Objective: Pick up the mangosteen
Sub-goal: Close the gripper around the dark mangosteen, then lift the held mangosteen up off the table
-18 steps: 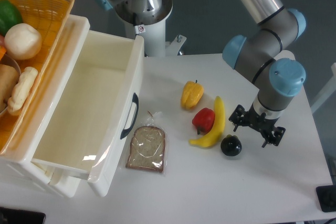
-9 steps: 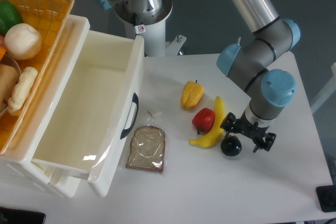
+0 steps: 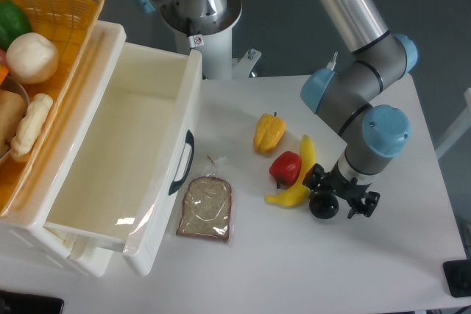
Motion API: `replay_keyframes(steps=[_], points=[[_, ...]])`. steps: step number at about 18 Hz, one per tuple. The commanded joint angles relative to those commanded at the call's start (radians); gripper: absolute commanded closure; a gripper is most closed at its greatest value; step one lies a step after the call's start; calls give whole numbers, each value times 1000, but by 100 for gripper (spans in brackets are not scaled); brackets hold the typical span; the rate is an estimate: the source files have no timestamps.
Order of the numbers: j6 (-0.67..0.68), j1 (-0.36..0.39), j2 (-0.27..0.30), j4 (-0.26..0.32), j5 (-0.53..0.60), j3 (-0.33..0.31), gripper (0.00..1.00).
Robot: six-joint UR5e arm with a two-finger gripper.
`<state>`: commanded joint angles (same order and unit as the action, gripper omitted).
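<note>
Over the last second the gripper (image 3: 337, 195) has slid toward nine o'clock and now straddles the mangosteen (image 3: 323, 206), fingers spread, gripping nothing. The fruit sits on the counter (image 3: 294, 270) at the banana's (image 3: 299, 178) four o'clock; closing looks next.

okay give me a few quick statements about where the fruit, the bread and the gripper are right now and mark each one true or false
1. The gripper is directly over the mangosteen. True.
2. The red pepper lies in the drawer. False: it is on the table, touching the banana.
3. The bagged bread lies beside the drawer's handle. True.
4. The yellow pepper is in the basket. False: it is on the table.
</note>
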<state>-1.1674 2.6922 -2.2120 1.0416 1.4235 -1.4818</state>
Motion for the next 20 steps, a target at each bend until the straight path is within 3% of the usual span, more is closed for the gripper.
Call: replay_keyframes(steps=[1,8,9,11,15,16,20], points=[[0,0,-2,0,0,0,21],[9,0,8,0,8,0,65],[9,0,6,0,11,8,80],[0,3,11,-2,18,29,99],[-12,11,40,-2,20,44,96],[-23,14,43,0,21,60,100],[-214,35,57,3,25,115,100]])
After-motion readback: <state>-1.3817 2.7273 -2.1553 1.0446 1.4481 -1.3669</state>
